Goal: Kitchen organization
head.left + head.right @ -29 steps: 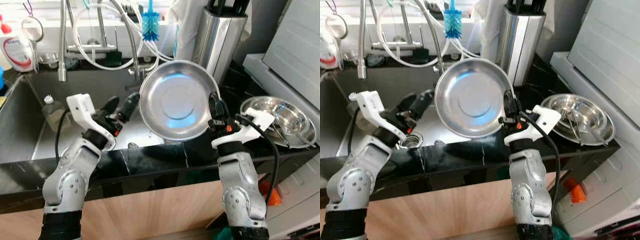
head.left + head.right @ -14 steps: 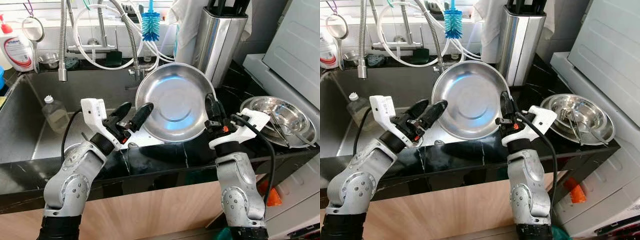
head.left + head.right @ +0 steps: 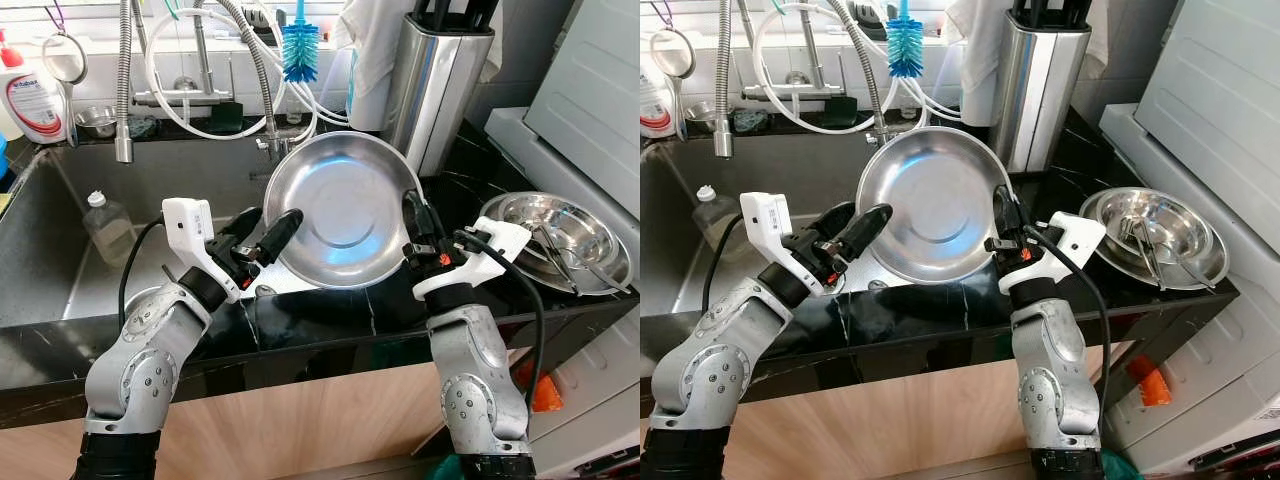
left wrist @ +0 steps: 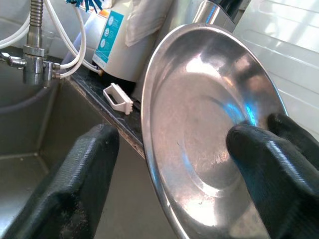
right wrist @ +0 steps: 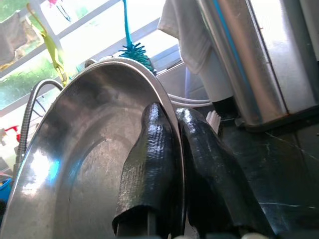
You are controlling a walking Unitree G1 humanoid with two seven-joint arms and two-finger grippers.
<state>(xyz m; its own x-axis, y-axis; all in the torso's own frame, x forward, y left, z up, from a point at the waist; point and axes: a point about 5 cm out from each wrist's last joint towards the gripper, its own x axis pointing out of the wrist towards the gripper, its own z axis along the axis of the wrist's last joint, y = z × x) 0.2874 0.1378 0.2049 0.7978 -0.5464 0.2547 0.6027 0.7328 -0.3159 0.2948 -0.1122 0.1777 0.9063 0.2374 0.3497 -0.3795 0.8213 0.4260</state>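
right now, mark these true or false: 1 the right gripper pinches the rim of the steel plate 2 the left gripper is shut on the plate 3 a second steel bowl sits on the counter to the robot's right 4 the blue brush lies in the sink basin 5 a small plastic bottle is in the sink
1. True: the right gripper is clamped on the rim of the steel plate.
2. False: the left gripper is open, its fingers astride the plate's other edge.
3. True: a steel bowl sits on the black counter, utensils inside.
4. False: the blue brush stands up behind the faucet.
5. True: a small bottle stands in the sink.
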